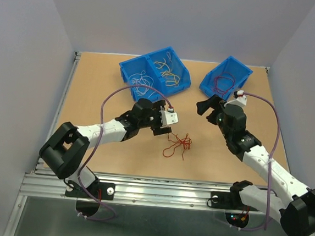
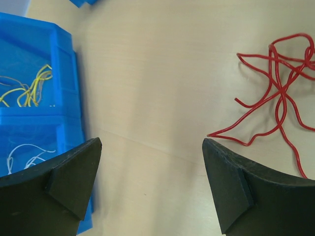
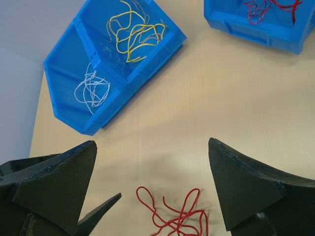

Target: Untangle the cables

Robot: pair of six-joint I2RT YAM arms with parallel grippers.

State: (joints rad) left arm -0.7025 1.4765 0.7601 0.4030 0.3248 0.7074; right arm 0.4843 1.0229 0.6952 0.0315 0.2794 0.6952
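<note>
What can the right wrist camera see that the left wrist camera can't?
Only the right wrist view: the red cables in the second blue bin, and the right gripper, open. Only the left wrist view: a clear look at the left gripper, open. Both: the divided blue bin with yellow cables and white cables, and the loose red cable tangle on the table.

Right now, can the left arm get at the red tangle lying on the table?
Probably yes: the left gripper is open close beside the red tangle, with only bare table between them.
</note>
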